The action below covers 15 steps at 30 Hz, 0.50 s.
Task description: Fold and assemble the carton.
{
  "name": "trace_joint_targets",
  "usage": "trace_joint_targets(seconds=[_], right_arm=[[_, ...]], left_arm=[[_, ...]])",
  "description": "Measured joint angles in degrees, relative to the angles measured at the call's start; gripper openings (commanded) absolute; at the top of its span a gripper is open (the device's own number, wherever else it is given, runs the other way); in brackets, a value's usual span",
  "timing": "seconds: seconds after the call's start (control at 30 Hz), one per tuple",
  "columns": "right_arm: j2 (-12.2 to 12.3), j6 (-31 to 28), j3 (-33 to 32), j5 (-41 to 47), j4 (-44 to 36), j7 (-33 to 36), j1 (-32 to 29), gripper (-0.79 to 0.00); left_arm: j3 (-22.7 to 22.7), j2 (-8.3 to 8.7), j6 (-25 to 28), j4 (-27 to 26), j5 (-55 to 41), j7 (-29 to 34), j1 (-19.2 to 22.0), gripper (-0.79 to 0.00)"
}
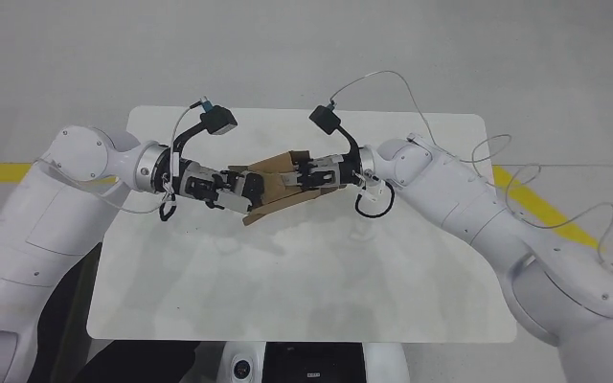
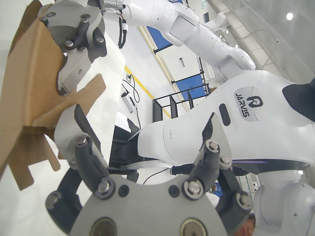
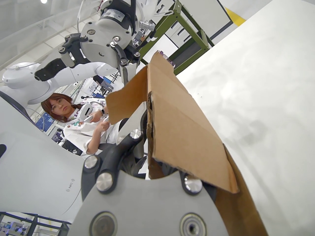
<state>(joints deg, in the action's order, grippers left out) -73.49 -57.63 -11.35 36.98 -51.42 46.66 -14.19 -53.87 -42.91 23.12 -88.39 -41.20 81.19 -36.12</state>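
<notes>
Top view: right claw (image 1: pixel 306 178) grips carton (image 1: pixel 281 163)

I work over a white table (image 1: pixel 287 287) with rounded corners. Its top is plain and matte, and it stands on a pale grey floor (image 1: pixel 287 48) crossed by a yellow line (image 1: pixel 11 172). The brown carton (image 1: pixel 278 190) is over the table's middle. Its lower edge does not touch the top.
</notes>
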Motion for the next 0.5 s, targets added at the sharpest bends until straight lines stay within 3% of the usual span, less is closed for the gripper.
trace_joint_targets(seconds=[0.27,0.5], right_arm=[[-0.84,-0.15,-0.45,-0.86,0.95,-0.14,-0.1,-0.785],[0.14,-0.38,-1.74,-0.98,4.5,-0.37,-0.68,-0.785]], left_arm=[[-1.02,0.1,1.14,-0.94,2.54,-1.16,-1.13,0.0],[-2.72,0.24,1.0,-0.91,1.23,-1.02,-1.57,0.0]])
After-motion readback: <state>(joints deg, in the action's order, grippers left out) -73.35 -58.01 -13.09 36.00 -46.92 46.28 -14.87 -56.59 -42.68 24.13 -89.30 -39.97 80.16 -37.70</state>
